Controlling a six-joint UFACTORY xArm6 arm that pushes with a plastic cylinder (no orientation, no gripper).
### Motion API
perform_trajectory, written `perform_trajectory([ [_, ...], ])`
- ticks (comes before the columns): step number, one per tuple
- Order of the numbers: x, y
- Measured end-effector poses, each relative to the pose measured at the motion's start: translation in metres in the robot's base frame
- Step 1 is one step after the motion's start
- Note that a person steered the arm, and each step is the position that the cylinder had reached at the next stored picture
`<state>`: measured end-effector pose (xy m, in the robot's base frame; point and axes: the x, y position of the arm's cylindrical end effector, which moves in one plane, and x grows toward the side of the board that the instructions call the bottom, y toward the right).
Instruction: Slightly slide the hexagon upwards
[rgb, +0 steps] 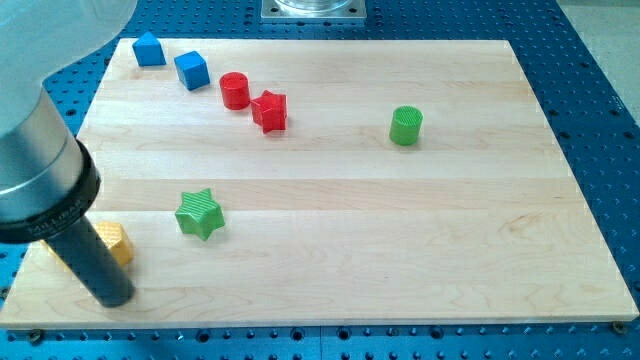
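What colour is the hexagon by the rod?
Yellow-orange hexagon, partly hidden, in the camera view.

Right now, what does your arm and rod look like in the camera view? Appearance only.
A thick silver-grey metal cylinder enters from the view's top left, ending in a black collar with small white lettering too blurred to read. Below it runs a straight dark rod down to my tip. No cables visible.

The wooden bench (400, 230) carries a yellow block (117, 242), probably the hexagon, behind my rod (112, 297); green star (199, 213) near; green cylinder (406, 126), red and blue blocks farther.
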<state>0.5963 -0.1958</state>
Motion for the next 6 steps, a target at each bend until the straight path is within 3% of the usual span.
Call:
perform_trajectory([
  [4, -0.065, -0.001],
  [6, -0.162, -0.001],
])
